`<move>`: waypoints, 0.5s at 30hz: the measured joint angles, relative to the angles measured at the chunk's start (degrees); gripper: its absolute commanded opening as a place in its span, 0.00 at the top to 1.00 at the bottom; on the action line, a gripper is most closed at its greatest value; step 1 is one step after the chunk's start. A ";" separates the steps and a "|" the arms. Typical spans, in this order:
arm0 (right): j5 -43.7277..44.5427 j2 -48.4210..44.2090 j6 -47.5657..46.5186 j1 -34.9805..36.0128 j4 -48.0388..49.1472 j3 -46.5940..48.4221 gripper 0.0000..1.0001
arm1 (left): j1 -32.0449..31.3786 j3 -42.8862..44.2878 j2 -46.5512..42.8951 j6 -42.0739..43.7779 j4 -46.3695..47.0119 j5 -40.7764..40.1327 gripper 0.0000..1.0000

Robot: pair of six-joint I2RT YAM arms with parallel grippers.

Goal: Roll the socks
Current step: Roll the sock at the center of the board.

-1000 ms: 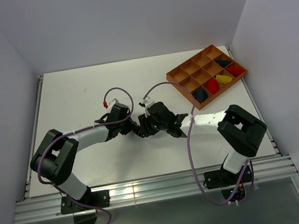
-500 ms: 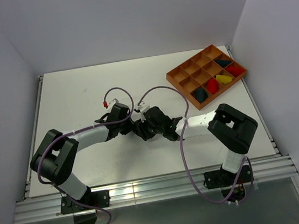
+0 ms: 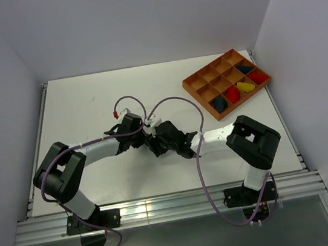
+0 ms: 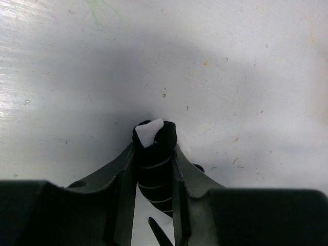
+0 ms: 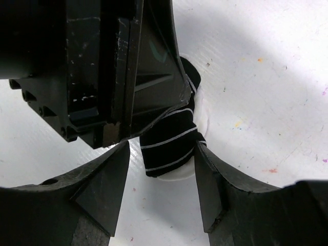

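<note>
Striped sock (image 4: 152,171): black with thin white stripes, rolled into a tight cylinder, and clamped between the two fingers of my left end effector (image 4: 154,151). Those jaws stand narrow, pressed against the roll on both sides. The white toe (image 4: 148,133) pokes out just past the fingertips, directly over the white worktop (image 4: 230,61); from the left wrist view I cannot tell whether the toe touches the surface. In the right wrist view the same roll lies between the spread fingers of my right end effector (image 5: 162,146), which is open and holds nothing. There is a clear gap on the side of one finger (image 5: 105,184). The other finger's tip is just beside the roll's edge, and I cannot tell whether it touches. The black body of the left end effector fills the upper left of that view, with the roll emerging from under it. A white patch of the sock shows beneath the roll against the worktop. Arm pose, overhead view: both arms reach inward from their bases at the near edge, forearms low and nearly level, and the wrists meet tip to tip near the worktop's middle. The left arm comes from the left and the right arm from the right. The orange compartment tray (image 3: 200,100) sits well apart at the far right corner.
</note>
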 measured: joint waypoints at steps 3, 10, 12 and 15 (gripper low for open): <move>1.29 0.76 -0.48 0.33 0.98 0.00 0.38 | 0.00 0.02 0.00 0.00 -0.07 -0.02 0.87; 3.48 4.04 -1.95 0.94 2.82 1.27 0.37 | 0.00 0.02 0.00 -0.04 -0.07 0.04 0.87; 3.85 5.29 -2.25 1.01 3.02 2.21 0.37 | 0.07 0.02 0.00 -0.13 -0.09 0.09 0.87; 3.85 6.84 -2.32 1.01 2.89 3.72 0.41 | 0.74 0.02 0.02 -0.17 -0.15 0.02 0.87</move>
